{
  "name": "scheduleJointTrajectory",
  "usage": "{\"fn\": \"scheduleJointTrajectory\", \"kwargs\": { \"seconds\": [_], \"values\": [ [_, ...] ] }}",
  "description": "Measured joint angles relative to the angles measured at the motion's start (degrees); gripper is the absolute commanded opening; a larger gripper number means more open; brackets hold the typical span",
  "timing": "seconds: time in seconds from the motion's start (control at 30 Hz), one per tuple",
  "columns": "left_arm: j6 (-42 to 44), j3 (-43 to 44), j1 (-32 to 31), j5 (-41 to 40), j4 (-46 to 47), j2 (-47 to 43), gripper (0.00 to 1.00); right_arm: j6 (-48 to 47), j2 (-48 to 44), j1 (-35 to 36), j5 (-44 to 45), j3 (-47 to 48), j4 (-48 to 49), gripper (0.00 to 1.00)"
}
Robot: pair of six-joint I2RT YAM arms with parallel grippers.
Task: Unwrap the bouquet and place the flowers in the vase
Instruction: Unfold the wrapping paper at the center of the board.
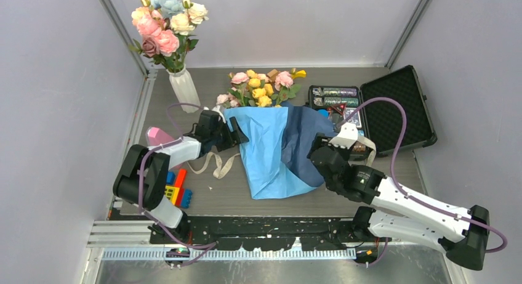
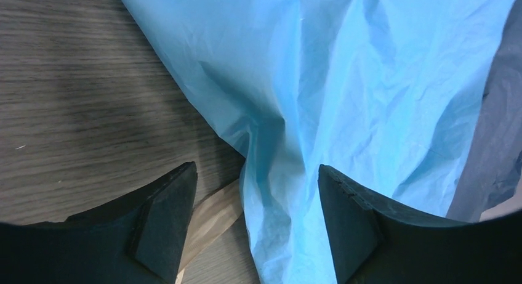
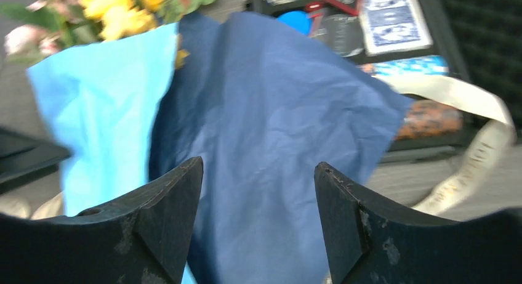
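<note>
We've got the bouquet (image 1: 278,150) lying flat in the middle of the table (image 1: 215,201). Its paper wrap is spread out, light blue on the left and dark blue on the right. The flowers (image 1: 261,87) poke out of the far end of the wrap, yellow and pink heads toward the back wall. The vase (image 1: 184,90) stands upright in the far left corner, apart from them, holding bigger pink, white and pale-blue blooms (image 1: 165,22).

Our left gripper (image 1: 239,133) sits at the left edge of the wrap with its fingers spread. In its wrist view a fold of light blue paper lies between them, unpinched. The right gripper (image 1: 315,150) hangs over the dark blue side, fingers wide apart too, and isn't clamping anything. A cream ribbon (image 1: 215,166) lies loose on the table left of the wrap. The open black case (image 1: 397,108) sits on the right. A pink block (image 1: 157,136) and toy bricks (image 1: 177,188) are near the left arm.
</note>
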Motion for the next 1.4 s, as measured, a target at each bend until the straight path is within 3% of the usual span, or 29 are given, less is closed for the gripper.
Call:
{"fn": "scheduleJointTrajectory", "kwargs": {
  "seconds": [0.2, 0.3, 0.47, 0.53, 0.73, 0.93, 1.4],
  "values": [
    [-1.4, 0.24, 0.35, 1.62, 1.79, 3.8, 0.67, -5.31, 5.51, -0.59, -15.02, 1.33, 8.72, 0.57],
    [-2.21, 0.33, 0.42, 2.23, 3.06, 4.55, 0.62, -5.31, 10.99, -1.9, -22.53, 1.33, 12.7, 0.55],
    [-3.02, 1.14, 0.44, 3.28, 4.92, 6.84, 0.41, -4.55, 18.71, -6.91, -35.12, -1.18, 20.72, 0.5],
    [-3.13, 1.27, 0.44, 3.41, 5.62, 7.82, 0.28, -3.69, 21.51, -9.22, -39.08, -2.38, 23.26, 0.48],
    [-3.45, 1.29, 0.55, 3.21, 5.77, 8.83, 0.0, -0.79, 26.84, -14.29, -44.02, -5.77, 26.88, 0.47],
    [-2.32, 1.29, 0.55, 2.54, 5.57, 8.83, 0.0, 3.37, 24.9, -17.73, -42.18, -10.14, 25.92, 0.52],
    [-0.42, 1.29, 0.55, 1.77, 4.2, 8.02, 0.0, 9.4, 7.74, -26.34, -34.95, -18.38, 16.79, 0.59]
  ]
}}
